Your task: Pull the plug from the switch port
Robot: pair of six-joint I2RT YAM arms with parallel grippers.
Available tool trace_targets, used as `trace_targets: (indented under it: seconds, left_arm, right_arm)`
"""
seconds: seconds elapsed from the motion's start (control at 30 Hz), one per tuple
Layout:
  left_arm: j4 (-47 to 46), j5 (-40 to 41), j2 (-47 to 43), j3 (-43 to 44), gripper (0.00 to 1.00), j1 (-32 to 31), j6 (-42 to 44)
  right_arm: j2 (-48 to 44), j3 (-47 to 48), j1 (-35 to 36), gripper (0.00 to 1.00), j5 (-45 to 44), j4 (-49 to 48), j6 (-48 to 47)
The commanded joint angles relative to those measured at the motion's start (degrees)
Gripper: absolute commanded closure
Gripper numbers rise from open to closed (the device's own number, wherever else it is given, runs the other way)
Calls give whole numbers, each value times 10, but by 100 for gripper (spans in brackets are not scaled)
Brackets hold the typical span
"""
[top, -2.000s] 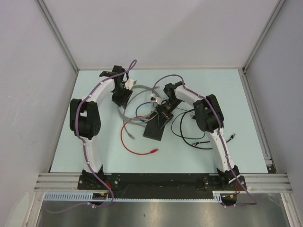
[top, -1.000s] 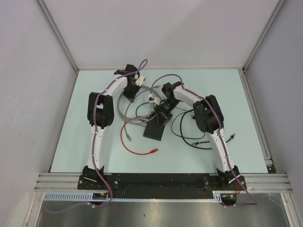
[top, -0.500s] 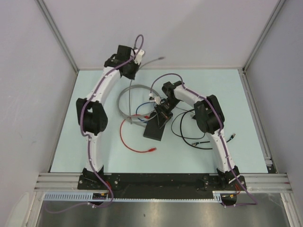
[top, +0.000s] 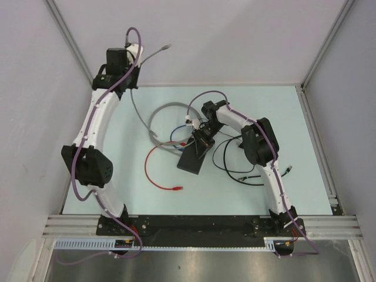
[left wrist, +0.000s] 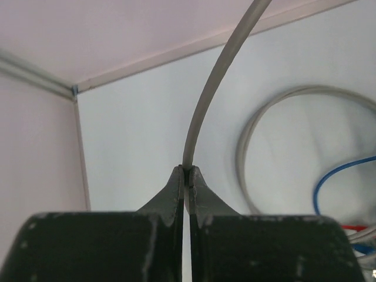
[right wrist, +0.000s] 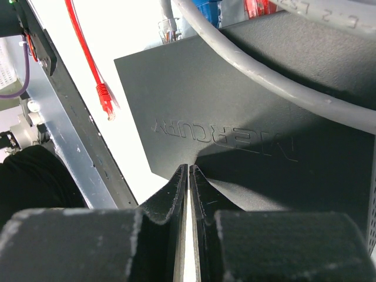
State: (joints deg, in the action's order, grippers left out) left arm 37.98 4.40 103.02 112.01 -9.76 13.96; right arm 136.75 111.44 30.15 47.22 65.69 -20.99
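My left end effector point(left wrist: 187, 170) is pinched tight on the grey cable point(left wrist: 205, 85), held up high by the far-left corner. The cable's plug point(top: 167, 45) sticks out in mid-air, well apart from the black Mercury switch point(right wrist: 235, 117), which lies on the worktop point(top: 223, 194). My right end effector point(right wrist: 188, 167) is pressed together with nothing in it, tips right over the switch's top.
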Motion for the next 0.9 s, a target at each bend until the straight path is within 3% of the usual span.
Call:
trace_targets:
  seconds: [0.0, 0.27, 0.47, 0.6, 0.63, 0.73, 0.87]
  left_arm:
    - [46, 27, -51, -41, 100, 29, 10]
    - [91, 55, -114, -196, 100, 94, 40]
    - [123, 71, -35, -202, 100, 128, 37]
    - [86, 84, -20, -203, 47, 127, 5]
    - [95, 69, -17, -195, 41, 123, 0]
    - [97, 26, -31, -172, 39, 103, 5]
    - [81, -153, -65, -197, 44, 52, 34]
  right_arm:
    - [1, 0, -2, 90, -53, -32, -11]
    - [-2, 0, -1, 90, -57, -36, -10]
    - [-2, 1, 2, 90, -56, -36, -9]
    - [-13, 3, 8, 90, -70, -35, -18]
    - [-23, 3, 11, 89, -75, -35, -20]
    - [-41, 2, 16, 88, -99, -40, -26]
    - [-84, 5, 17, 85, -140, -52, -20]
